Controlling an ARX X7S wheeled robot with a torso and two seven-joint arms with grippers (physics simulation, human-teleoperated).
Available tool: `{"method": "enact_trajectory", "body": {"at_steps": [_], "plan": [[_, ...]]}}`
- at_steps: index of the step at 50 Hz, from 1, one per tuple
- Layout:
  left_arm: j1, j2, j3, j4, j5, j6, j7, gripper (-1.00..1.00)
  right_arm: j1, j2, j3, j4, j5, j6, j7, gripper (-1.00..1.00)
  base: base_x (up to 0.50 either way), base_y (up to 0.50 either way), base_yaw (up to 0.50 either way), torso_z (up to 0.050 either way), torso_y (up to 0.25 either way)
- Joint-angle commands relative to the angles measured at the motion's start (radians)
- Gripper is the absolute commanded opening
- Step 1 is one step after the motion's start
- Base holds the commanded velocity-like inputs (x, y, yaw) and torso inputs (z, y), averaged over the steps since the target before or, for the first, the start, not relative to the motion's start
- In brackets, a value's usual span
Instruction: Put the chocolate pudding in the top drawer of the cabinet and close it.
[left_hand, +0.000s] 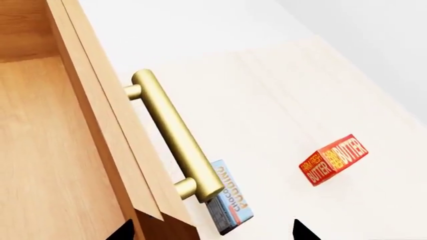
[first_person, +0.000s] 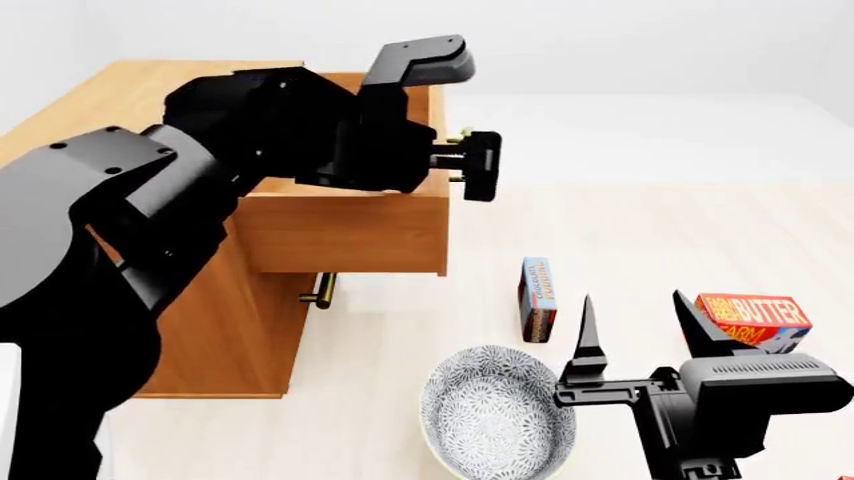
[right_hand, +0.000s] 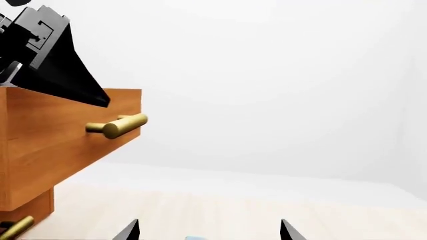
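The top drawer (first_person: 350, 232) of the cabinet (first_person: 214, 330) is pulled out; the chocolate pudding (first_person: 537, 298) is seen on the floor (first_person: 641, 230) at 3 o'clock from it, on its edge; the right fingers (first_person: 587, 335) are spread wide at 4 o'clock from the pudding; the left fingers (first_person: 478, 166) are spread above the drawer's handle.

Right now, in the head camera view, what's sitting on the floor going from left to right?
cabinet → patterned bowl → chocolate pudding → butter box

Matte black arms (first_person: 160, 200) (seemingly unmarked).
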Motion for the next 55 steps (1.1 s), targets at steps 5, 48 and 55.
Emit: {"method": "enact_trajectory", "body": {"at_steps": [5,48,55], "plan": [[-0.004,0.028,-0.017,0.048,-0.13,0.019,0.061,1.0,0.0,0.003,-0.006,-0.003,-0.002,0.0,0.002,1.0,0.0,0.0,0.0,0.0,0.0],[-0.124,-0.362,-0.05,0.664,0.178,0.382,-0.35,1.0,0.01,0.01,-0.032,-0.056,-0.032,0.028,0.037,1.0,0.0,0.0,0.0,0.0,0.0],[-0.067,-0.498,-0.07,0.923,0.23,0.487,-0.475,1.0,0.012,0.009,-0.037,-0.053,-0.035,0.029,0.038,1.0,0.0,0.0,0.0,0.0,0.0]]}}
